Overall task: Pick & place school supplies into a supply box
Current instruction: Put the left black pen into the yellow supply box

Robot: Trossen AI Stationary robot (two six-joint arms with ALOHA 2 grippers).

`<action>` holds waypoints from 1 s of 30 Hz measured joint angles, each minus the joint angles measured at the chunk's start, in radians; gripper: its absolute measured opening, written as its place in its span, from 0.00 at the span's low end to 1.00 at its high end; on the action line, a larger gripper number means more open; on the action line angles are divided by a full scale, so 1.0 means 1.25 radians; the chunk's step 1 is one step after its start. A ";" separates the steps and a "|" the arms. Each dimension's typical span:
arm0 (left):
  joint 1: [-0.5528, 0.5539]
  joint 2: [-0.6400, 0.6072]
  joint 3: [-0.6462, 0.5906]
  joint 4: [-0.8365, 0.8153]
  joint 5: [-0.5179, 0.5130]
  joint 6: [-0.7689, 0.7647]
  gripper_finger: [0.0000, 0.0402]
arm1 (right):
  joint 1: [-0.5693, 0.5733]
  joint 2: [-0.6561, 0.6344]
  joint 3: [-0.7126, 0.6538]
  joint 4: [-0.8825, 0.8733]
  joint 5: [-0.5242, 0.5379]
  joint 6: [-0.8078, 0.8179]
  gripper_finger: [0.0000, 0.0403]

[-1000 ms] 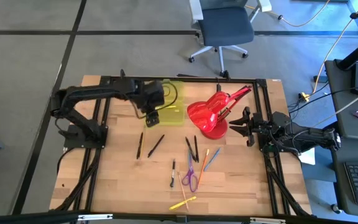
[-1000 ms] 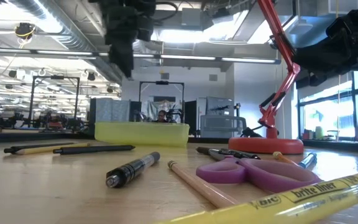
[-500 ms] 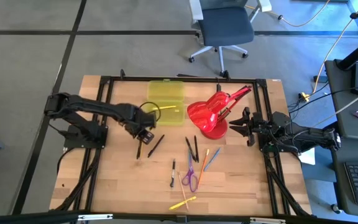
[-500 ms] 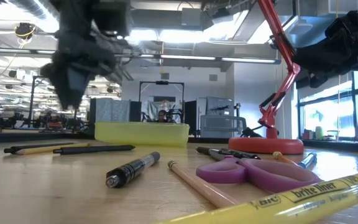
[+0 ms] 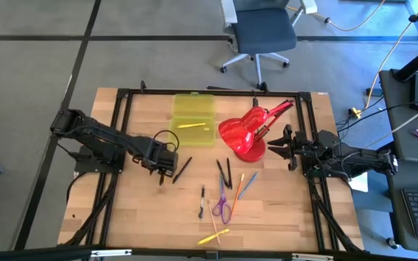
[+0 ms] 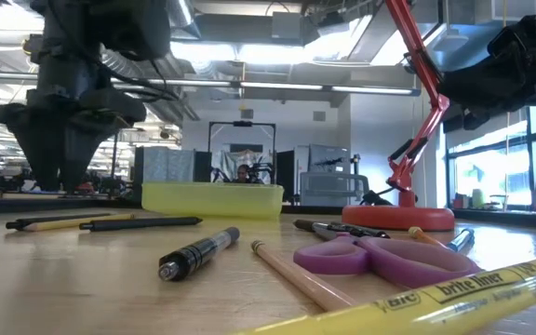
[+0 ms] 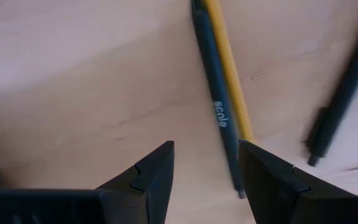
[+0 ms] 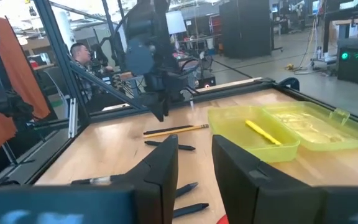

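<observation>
Pens (image 7: 219,106) parallel, under L gripper (image 7: 205,163)

One supply box (image 5: 193,119) holding one yellow highlighter (image 5: 191,125); one pair of purple scissors (image 5: 223,208); one red desk lamp (image 5: 247,135); roughly nine pens and pencils loose on the desk (image 5: 136,210).

The table (image 5: 281,217) is pale wood, smooth with fine grain lines. The box (image 5: 193,119) at the top middle is see-through yellow-green plastic. The lamp (image 5: 247,134) is shiny red plastic. The left gripper (image 7: 205,180) has dull black fingers. The scissors (image 6: 380,258) have smooth purple plastic handles. The dark pen (image 7: 218,115) looks matt.
</observation>
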 joint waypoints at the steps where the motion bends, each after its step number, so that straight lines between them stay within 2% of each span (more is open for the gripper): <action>1: -0.010 0.000 0.000 0.010 -0.005 -0.013 0.41 | 0.000 0.000 0.000 0.000 0.000 -0.006 0.26; 7: -0.066 0.016 0.000 0.016 -0.028 -0.091 0.41 | 0.000 0.000 0.000 0.000 0.000 -0.054 0.26; 13: -0.110 0.062 0.000 0.029 -0.031 -0.139 0.41 | 0.000 0.000 0.000 0.000 0.000 -0.045 0.26; 24: -0.140 0.145 0.005 0.079 -0.017 -0.170 0.41 | 0.000 0.000 0.000 0.000 0.000 -0.044 0.26; 30: -0.137 0.160 0.005 0.078 -0.007 -0.127 0.39 | 0.000 0.000 0.000 0.000 0.000 -0.044 0.26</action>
